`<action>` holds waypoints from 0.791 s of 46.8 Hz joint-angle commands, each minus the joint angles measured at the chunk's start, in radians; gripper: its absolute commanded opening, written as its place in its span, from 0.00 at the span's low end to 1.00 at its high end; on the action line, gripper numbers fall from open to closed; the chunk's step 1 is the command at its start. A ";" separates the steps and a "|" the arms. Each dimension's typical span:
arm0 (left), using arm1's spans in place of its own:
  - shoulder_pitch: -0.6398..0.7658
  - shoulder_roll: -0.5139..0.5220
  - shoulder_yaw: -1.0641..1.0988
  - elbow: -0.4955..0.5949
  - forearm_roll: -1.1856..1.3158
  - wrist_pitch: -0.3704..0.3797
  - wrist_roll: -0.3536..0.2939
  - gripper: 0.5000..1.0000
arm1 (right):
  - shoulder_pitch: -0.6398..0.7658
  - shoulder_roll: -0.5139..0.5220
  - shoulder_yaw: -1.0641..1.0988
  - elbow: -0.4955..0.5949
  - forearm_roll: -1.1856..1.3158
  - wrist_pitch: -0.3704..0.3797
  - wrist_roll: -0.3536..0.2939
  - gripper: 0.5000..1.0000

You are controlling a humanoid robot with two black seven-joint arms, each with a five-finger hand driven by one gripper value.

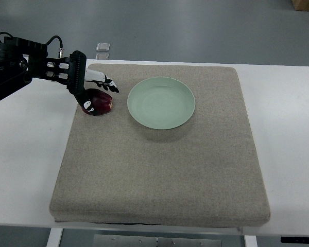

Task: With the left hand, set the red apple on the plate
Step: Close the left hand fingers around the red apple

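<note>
Top view: left hand [95,88] comes in from the left edge, sits over the red apple [99,104] at the far-left part of the beige mat [159,170]. Fingers [109,84] arch over the apple's far side and top, thumb side looks to wrap the near-left; reads as the hand still open around the apple, though the contact under the palm is hidden. The apple rests on the mat, not lifted. Right arm not visible.

Pale green plate [161,102] lies just right of the apple, near but not touching, empty. The mat lies on the white table [26,149].

Step in hand, as judged: secure the grasp, then carry the apple right onto the plate. To do it well, the fingers should be snug on both sides of the apple before lifting, since a round fruit can roll out of a top-only hold. The lift should go straight up first, high enough to clear the plate's raised rim, not drag sideways across the mat. The travel is short, so a slow rightward move is enough. Lower over the plate's centre, not the rim, so that the apple does not tip the plate or roll off. The hand should open only once the apple rests in the dish, then withdraw up and left without brushing it.
</note>
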 commanded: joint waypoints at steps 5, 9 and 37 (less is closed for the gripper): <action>0.004 -0.003 0.008 0.009 0.001 0.004 -0.001 0.82 | 0.000 0.000 -0.001 0.000 -0.001 0.000 -0.001 0.86; 0.006 -0.003 0.017 0.011 0.001 0.006 -0.001 0.81 | 0.000 0.000 0.000 0.000 0.000 0.000 0.001 0.86; 0.016 -0.008 0.023 0.039 0.001 0.007 -0.002 0.43 | 0.000 0.000 0.000 0.000 0.000 0.000 0.001 0.86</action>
